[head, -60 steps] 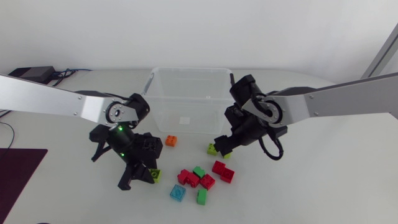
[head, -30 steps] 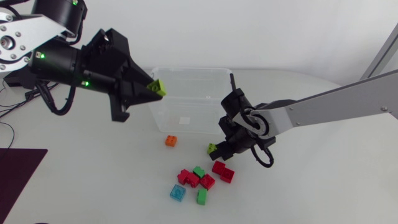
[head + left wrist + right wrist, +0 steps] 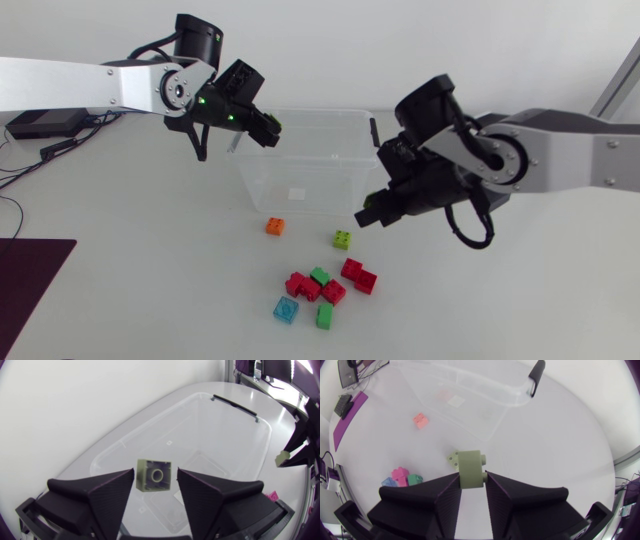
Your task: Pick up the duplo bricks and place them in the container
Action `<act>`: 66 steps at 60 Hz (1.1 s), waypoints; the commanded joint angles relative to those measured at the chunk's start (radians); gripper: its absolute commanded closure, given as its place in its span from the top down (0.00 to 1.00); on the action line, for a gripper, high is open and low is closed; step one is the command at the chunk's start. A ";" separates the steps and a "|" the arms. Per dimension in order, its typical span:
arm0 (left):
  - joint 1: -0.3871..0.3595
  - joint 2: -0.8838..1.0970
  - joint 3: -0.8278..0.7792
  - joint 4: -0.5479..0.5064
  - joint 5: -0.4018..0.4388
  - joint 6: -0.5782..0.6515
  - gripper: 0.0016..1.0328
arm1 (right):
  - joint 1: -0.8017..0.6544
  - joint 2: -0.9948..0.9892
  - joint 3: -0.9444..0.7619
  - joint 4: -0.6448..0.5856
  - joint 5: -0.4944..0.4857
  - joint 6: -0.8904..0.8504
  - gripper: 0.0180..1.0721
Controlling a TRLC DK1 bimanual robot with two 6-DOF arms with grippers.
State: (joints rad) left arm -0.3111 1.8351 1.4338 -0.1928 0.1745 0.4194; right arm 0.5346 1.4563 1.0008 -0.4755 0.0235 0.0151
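Observation:
A clear plastic container [image 3: 300, 113] stands at the back middle of the table. My left gripper [image 3: 268, 130] hangs over its left rim. In the left wrist view the left gripper [image 3: 156, 474] is open, and a lime brick [image 3: 154, 476] sits loose between its fingers above the container [image 3: 215, 425], underside facing the camera. My right gripper [image 3: 371, 215] is raised in front of the container's right corner. In the right wrist view the right gripper [image 3: 471, 479] is shut on a second lime brick [image 3: 470, 466]. Another lime brick [image 3: 343, 239] lies on the table below it.
An orange brick [image 3: 275, 226] lies in front of the container. Nearer the front is a cluster of red bricks [image 3: 358, 276], green bricks [image 3: 325, 317] and a blue brick [image 3: 285, 310]. A dark mat [image 3: 30, 285] lies at the front left; cables and a black box [image 3: 45, 120] sit at the back left.
My left arm carried its lime brick up from the table to over the container and its fingers parted. My right gripper shut on a lime brick and lifted it.

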 commanded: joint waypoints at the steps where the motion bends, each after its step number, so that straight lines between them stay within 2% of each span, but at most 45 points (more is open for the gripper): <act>1: -0.005 0.004 0.022 0.010 -0.017 -0.059 0.96 | -0.010 -0.031 0.070 -0.029 0.003 -0.009 0.30; 8: 0.006 -0.105 -0.050 0.007 -0.026 -0.060 0.96 | -0.025 -0.040 0.148 -0.034 0.003 -0.012 0.30; 14: 0.035 -0.273 -0.159 -0.106 -0.032 -0.045 0.96 | -0.045 -0.024 0.213 -0.005 0.003 -0.018 0.30; 24: 0.076 -0.389 -0.300 -0.263 -0.030 -0.027 0.96 | -0.048 0.039 0.286 0.055 0.006 -0.023 0.31; 30: 0.066 -0.416 -0.401 -0.292 -0.030 -0.034 0.96 | -0.045 0.105 0.326 0.104 0.013 -0.027 0.32; 34: 0.015 -0.416 -0.477 -0.292 -0.053 -0.060 0.96 | -0.033 0.156 0.349 0.141 0.030 -0.037 0.32; 40: -0.005 -0.369 -0.493 -0.292 -0.063 -0.130 0.96 | -0.028 0.210 0.369 0.179 0.032 -0.038 0.35; 42: -0.017 -0.333 -0.493 -0.292 -0.064 -0.162 0.96 | -0.027 0.231 0.375 0.206 0.039 -0.038 0.56; 44: -0.023 -0.315 -0.492 -0.290 -0.066 -0.169 0.96 | -0.025 0.243 0.380 0.210 0.046 -0.038 0.66; 47: -0.034 -0.286 -0.483 -0.286 -0.086 -0.211 0.96 | -0.024 0.263 0.384 0.218 0.058 -0.037 0.96; 54: -0.068 -0.186 -0.437 -0.272 -0.093 -0.241 0.96 | -0.007 0.237 0.340 0.291 0.122 -0.050 0.96; 66: -0.094 -0.045 -0.349 -0.246 -0.093 -0.283 0.94 | 0.013 0.059 0.185 0.347 0.139 -0.058 0.96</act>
State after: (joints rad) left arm -0.3965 1.7393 1.0363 -0.4568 0.0875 0.1822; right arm 0.5346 1.5913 1.2514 -0.1452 0.1478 -0.0238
